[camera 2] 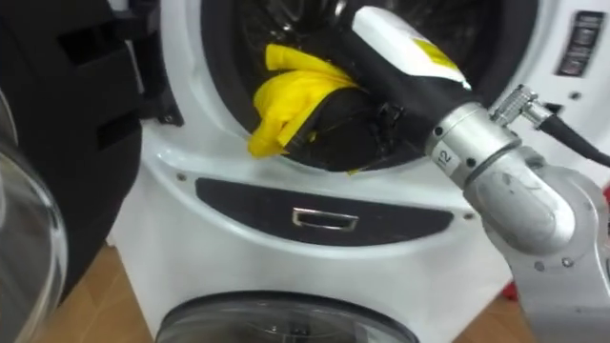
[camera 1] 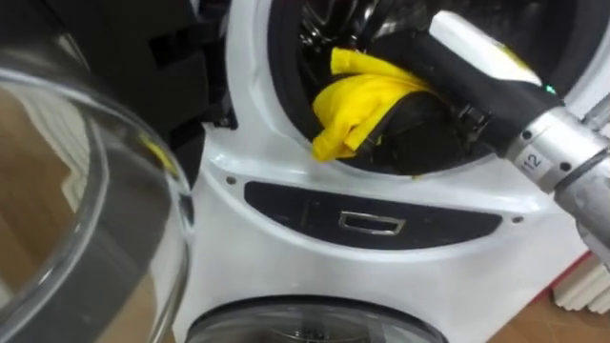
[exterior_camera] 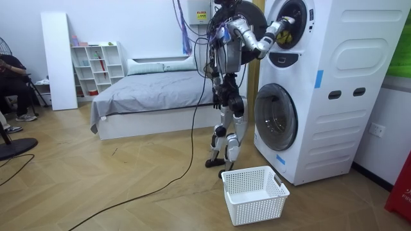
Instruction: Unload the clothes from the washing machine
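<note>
The yellow cloth (camera 1: 367, 100) sits bunched at the washing machine (camera 1: 248, 105) upper drum's mouth, draped over the right hand (camera 1: 424, 129). I cannot tell whether the fingers have closed on it. It looks soft, light and floppy, probably best gathered at its thick middle fold.

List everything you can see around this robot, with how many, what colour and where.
washing machine: one, white tower with two round doors, at the room view's right
upper door: one, clear glass, swung open
cloth: one, yellow, hanging over the upper drum's rim
basket: one, white, on the floor before the machine
bed: one, grey cover, behind the robot
shelf: one, white, by the far wall
person: one, seated at the room view's left edge
right arm: white and silver, reaching into the upper drum
</note>
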Tool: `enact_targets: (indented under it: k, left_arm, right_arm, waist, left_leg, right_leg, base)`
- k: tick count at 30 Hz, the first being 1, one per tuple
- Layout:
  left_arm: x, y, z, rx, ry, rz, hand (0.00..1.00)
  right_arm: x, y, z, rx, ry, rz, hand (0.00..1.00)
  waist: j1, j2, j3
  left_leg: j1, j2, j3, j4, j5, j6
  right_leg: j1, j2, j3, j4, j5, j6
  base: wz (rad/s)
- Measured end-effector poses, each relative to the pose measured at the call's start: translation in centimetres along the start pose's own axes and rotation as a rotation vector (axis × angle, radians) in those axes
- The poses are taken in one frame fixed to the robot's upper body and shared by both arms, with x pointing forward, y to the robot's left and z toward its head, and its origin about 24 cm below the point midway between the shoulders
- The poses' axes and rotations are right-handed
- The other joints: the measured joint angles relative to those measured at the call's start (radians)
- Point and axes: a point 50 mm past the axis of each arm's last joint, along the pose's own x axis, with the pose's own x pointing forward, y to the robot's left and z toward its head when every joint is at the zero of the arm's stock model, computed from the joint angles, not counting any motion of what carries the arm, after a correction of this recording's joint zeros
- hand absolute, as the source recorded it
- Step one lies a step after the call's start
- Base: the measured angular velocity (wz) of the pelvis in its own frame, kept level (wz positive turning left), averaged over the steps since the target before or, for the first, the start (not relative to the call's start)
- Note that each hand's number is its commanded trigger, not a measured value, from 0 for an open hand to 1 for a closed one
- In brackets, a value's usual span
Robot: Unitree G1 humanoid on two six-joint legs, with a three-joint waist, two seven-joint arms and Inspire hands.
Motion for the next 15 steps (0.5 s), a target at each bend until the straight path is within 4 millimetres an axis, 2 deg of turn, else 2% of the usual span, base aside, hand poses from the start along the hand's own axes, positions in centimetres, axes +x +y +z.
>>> enact_targets:
  k: [4,7,12,15]
  left_arm:
    - [-0.2,-0.5,-0.6,-0.035,-0.002,-0.003,0.00]
    - [-0.3,-0.8,-0.7,-0.047,-0.013,-0.008,0.00]
    - [-0.5,-0.9,-1.7,-0.044,-0.002,-0.012,0.00]
    - [-0.6,-1.1,-2.1,-0.042,0.007,-0.016,0.00]
  right_arm:
    - [-1.3,0.3,0.7,0.024,-0.060,-0.006,1.00]
    - [-2.3,0.1,0.7,0.030,-0.064,-0.034,1.00]
    - [-3.7,0.1,-0.1,0.049,-0.034,-0.050,1.00]
    - [-4.8,0.2,-1.0,0.065,0.026,-0.065,1.00]
  waist:
    - [-0.006,0.001,-0.0011]
    - [-0.008,0.001,-0.0016]
    - [-0.025,0.004,-0.0022]
    - [-0.032,0.015,-0.0058]
  left_leg:
    - [-0.007,0.003,0.022,0.000,0.000,0.000]
    - [-0.006,0.004,0.023,0.001,0.000,0.000]
    - [-0.005,0.005,0.027,0.000,0.000,0.000]
    - [0.004,0.005,0.045,-0.001,0.000,0.000]
  right_leg:
    - [-0.012,0.005,0.019,0.002,0.014,-0.001]
    - [-0.011,0.006,0.022,0.002,0.017,-0.001]
    - [-0.012,0.009,0.026,0.000,0.018,-0.001]
    - [-0.016,0.012,0.051,0.003,0.018,-0.001]
  base:
    - [-0.15]
    - [-0.03]
    - [-0.01]
    - [-0.18]
